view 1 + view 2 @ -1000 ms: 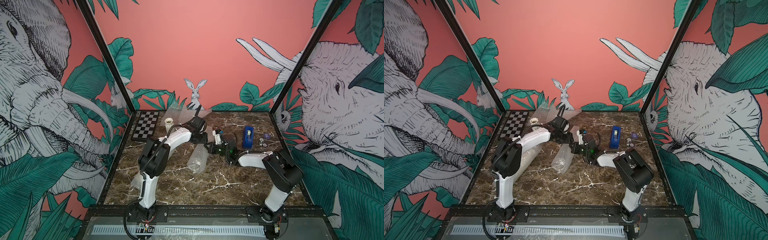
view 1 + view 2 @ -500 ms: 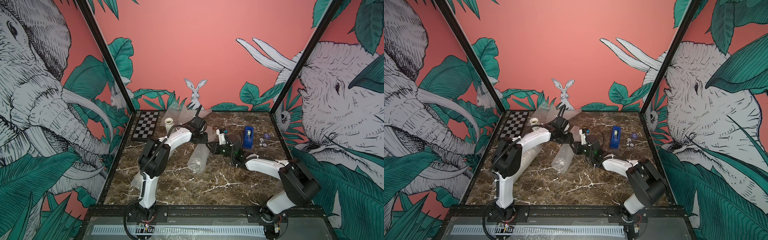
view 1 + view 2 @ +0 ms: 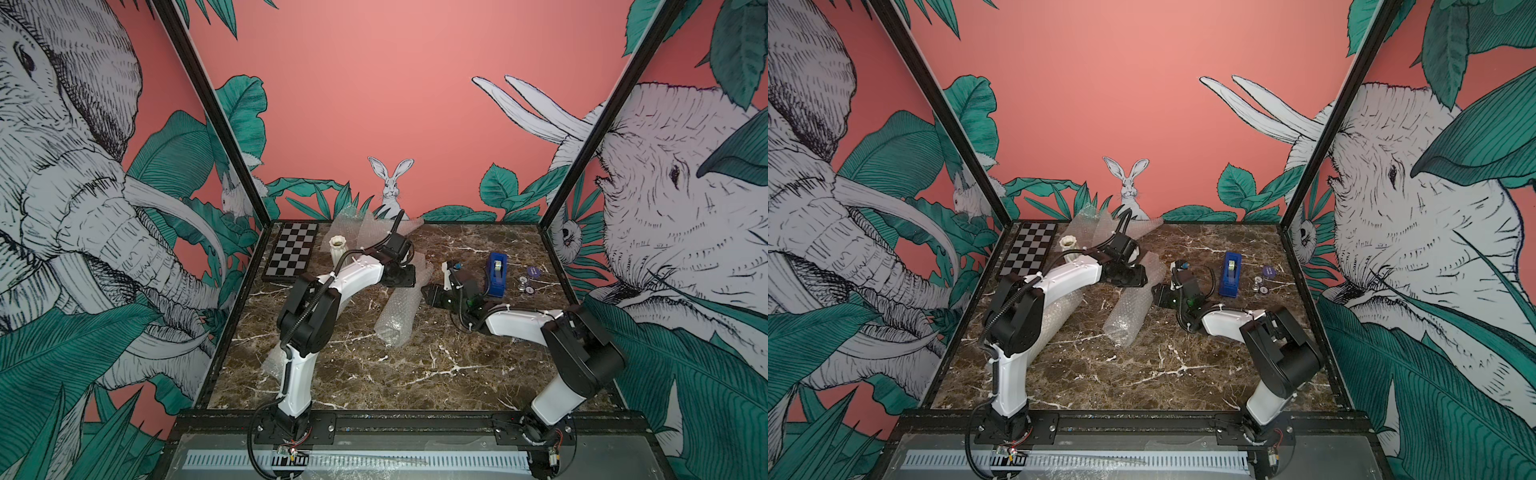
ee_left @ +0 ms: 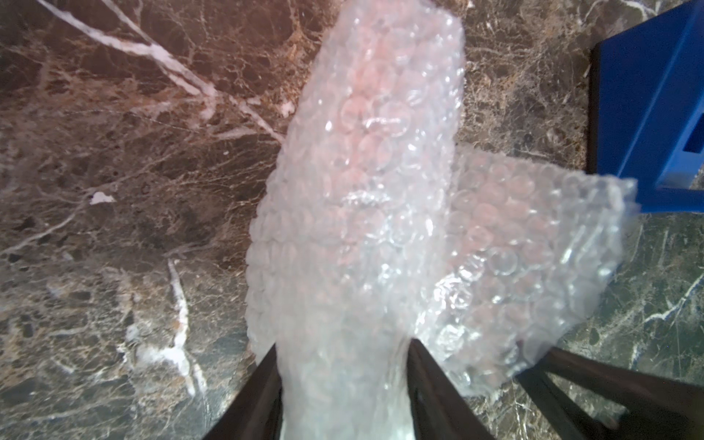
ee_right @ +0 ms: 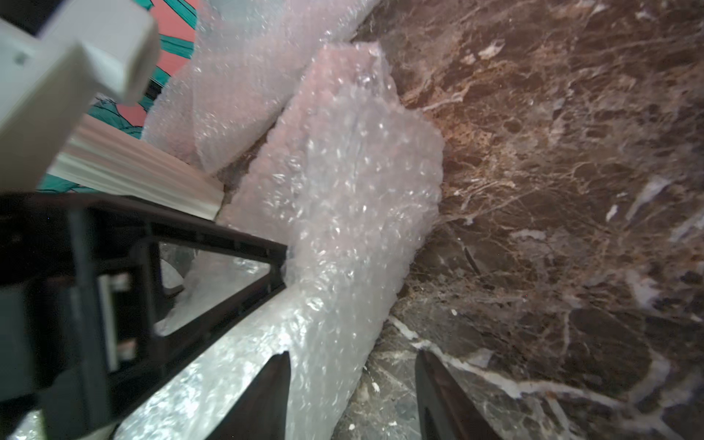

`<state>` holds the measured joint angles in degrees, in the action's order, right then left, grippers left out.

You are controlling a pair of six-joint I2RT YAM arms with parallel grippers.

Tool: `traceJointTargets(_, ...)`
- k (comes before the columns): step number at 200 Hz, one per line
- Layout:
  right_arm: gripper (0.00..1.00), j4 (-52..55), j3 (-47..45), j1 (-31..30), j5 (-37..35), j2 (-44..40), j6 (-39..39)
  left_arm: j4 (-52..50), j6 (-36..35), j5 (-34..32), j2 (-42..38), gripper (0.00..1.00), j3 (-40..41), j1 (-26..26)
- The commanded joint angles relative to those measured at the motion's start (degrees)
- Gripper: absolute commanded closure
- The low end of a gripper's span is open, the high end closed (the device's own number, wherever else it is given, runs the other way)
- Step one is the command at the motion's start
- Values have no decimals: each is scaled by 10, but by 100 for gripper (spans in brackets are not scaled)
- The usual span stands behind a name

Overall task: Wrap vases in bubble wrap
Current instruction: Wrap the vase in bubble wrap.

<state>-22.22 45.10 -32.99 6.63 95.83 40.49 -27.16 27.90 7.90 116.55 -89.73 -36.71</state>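
Step in hand, by my reading: closing off a wrap. The wrapped roll (image 3: 398,312) of bubble wrap lay on the marble table (image 3: 415,374), left of the blue tape dispenser (image 3: 497,275) and slightly nearer the arm bases. Contents could not be made out through the plastic.

The left gripper (image 4: 343,344) was clamped on the roll's far end, a finger pressed to each side. A loose flap (image 4: 533,247) stuck out sideways toward the dispenser, unsecured.

The right gripper (image 5: 352,354) sat between roll and dispenser with jaws parted, holding nothing. One finger was against the wrap, the other clear of it over bare marble.

The white fluted vase (image 3: 338,250) stood upright and bare, well left of the dispenser and a little farther back. The spare bubble wrap sheets (image 3: 365,224) were heaped behind it, reaching nearer the dispenser. Another bubble-wrap bundle (image 3: 1059,316) lay far left of the dispenser, under the left arm.

Next, probably: lay the flap down and tape it. The left grip would need to hold so the roll cannot unwind. The free right gripper is the one nearer the dispenser.
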Motion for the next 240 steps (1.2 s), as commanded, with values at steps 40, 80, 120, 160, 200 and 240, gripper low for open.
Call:
traceJointTargets(40,44,-19,51,-1,15,47,-21,-5,30,97,-20,44,38,9)
traceJointTargets(80,47,-40,57,4,27,56,-24,64,45,101,-85,36,94,10)
traceJointTargets(120,62,-65,60,10,58,68,-21,74,33,122,-96,30,106,13)
traceJointTargets(160,65,-68,70,11,65,68,-23,92,29,139,-105,28,132,13)
traceJointTargets(200,69,-59,84,12,66,72,-27,62,3,114,-106,35,143,13)
traceJointTargets(240,76,-58,98,12,73,87,-28,36,-19,93,-105,39,146,11)
